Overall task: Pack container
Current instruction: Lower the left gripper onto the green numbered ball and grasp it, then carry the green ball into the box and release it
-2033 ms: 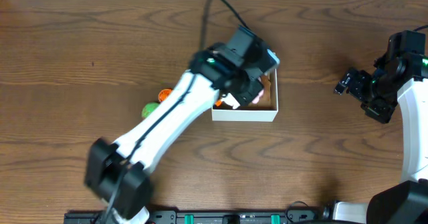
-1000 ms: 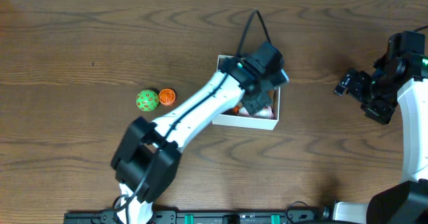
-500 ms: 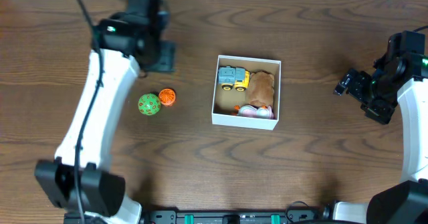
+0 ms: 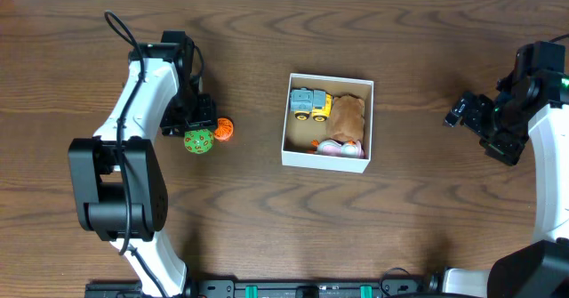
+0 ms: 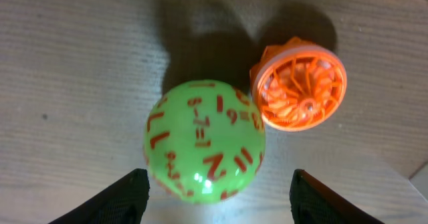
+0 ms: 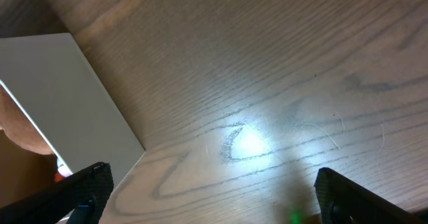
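Square container [image 4: 325,163], opening upward, is set mid-table with one toy truck [image 4: 308,104] inside. One green ball [image 5: 204,140], beside one orange wheel [image 5: 299,83], is flanked by the spread left gripper [image 5: 214,194]; the right gripper [image 6: 214,197] is likewise spread.

Boxes: 1, a small square open-topped box with white walls and tan cardboard inside [image 4: 325,158].

Toys inside the box: 3 counted w/ certainty, i.e. 1 blue-and-yellow toy truck [image 4: 308,104], 1 brown plush toy [image 4: 348,116] and 1 pink-and-white rounded toy [image 4: 336,148]. There is also 1 small orange bit [image 4: 315,144], too hidden to say if it is a separate toy.

Toys outside the box, on the side of the left arm [image 4: 133,111]: 2, i.e. 1 green ball w/ orange digits [image 4: 198,140] and 1 orange ribbed plastic wheel [image 4: 222,128].

Toys in total: 5, perhaps 6.

White-and-black robot arms: 2, incl. the right arm [image 4: 542,138].

Brown wooden tables [image 4: 427,227]: 1.
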Tool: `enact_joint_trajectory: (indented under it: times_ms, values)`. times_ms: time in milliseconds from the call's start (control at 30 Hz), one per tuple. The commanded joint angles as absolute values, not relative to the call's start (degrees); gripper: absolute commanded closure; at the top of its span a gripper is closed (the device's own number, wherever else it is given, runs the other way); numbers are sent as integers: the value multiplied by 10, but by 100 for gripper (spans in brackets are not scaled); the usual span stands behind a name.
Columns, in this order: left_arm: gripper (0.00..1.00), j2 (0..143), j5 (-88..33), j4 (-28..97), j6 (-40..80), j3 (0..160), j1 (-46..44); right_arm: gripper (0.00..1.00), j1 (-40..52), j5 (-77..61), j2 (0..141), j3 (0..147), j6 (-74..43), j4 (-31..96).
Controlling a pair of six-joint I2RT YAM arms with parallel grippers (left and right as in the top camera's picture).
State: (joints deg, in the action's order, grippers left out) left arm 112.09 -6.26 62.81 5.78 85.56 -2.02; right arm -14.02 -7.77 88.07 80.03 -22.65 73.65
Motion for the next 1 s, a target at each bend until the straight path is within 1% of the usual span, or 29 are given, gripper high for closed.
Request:
enact_joint_trajectory:
  times_ms: [0,200,333,433,467,600,700,833,967]
  values:
    - [31,1132,-64,613,56,837,-20,1,-142,-80,881,798,-235,738]
    - [30,1133,-34,568,44,790,-20,1,-142,-80,881,798,-235,738]
    - [30,1133,-34,547,44,765,-20,1,-142,-80,881,798,-235,738]
    - [32,1133,-34,548,44,763,-20,1,-142,-80,881,798,-235,738]
    - [37,1133,-34,548,44,763,-20,1,-142,-80,881,798,-235,739]
    - [62,1132,-34,552,44,764,-20,1,-142,-80,881,798,-235,743]
    - [67,1126,-41,583,51,782,-20,1,-142,-80,881,798,-235,744]
    - [76,1104,-84,663,52,853,-23,1,-142,-80,881,798,-235,742]
    - [76,1069,-91,731,50,939,-48,1,-142,-80,881,798,-235,742]
